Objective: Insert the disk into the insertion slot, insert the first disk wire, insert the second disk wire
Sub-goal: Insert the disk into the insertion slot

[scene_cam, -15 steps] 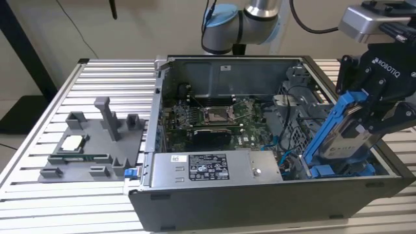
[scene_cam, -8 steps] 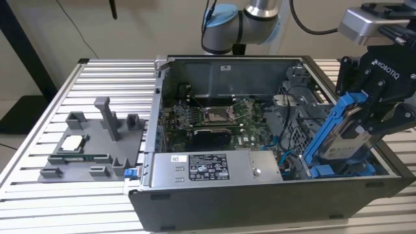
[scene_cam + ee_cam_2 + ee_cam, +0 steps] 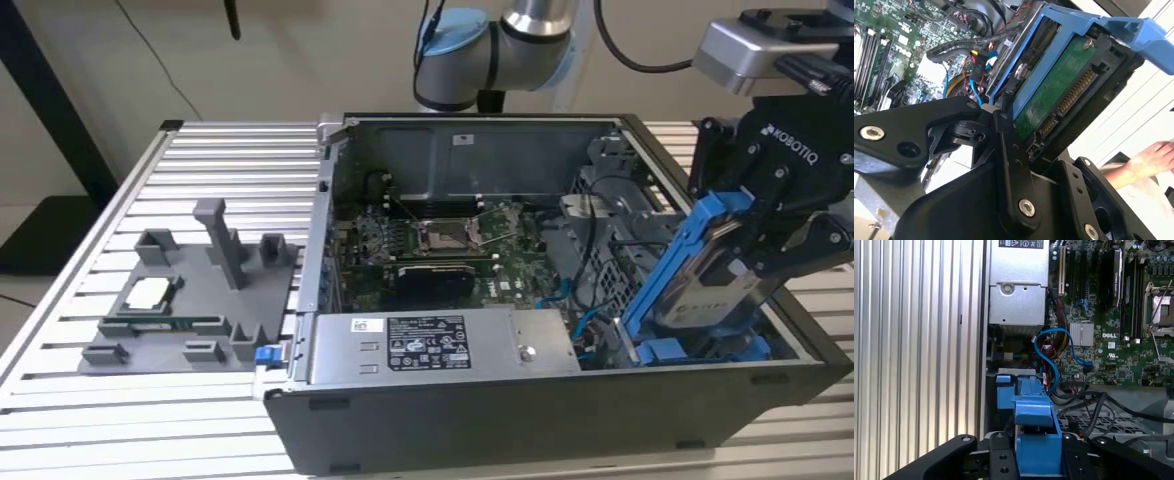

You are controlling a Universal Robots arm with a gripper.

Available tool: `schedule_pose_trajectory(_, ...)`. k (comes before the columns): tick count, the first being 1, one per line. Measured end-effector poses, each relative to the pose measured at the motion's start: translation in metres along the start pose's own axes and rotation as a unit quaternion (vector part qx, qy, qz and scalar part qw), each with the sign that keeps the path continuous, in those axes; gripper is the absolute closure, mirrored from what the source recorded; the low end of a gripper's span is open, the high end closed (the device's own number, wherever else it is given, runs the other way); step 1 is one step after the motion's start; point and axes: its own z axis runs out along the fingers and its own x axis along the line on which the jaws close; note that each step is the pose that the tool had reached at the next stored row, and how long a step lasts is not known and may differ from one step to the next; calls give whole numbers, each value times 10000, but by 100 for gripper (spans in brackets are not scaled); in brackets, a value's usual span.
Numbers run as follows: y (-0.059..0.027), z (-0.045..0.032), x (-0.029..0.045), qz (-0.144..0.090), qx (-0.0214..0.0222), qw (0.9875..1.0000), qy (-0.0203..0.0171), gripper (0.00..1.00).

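At the exterior view's right, the black claw [image 3: 745, 245] clamps the tilted silver-grey disk in blue plastic carrier [image 3: 697, 298]; its lower end merges indistinctly with the blue-railed grey metal slot [image 3: 707, 351]

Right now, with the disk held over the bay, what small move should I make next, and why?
Probably ease the disk down along its own tilt. The gripper is shut on it, it leans rather than lies flat, and its lower end sits by the insertion slot, not yet seated.
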Motion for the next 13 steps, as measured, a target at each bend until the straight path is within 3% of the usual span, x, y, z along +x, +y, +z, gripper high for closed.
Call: schedule_pose_trajectory(13,-18,200,-1,0,-6,10000,-2,67)
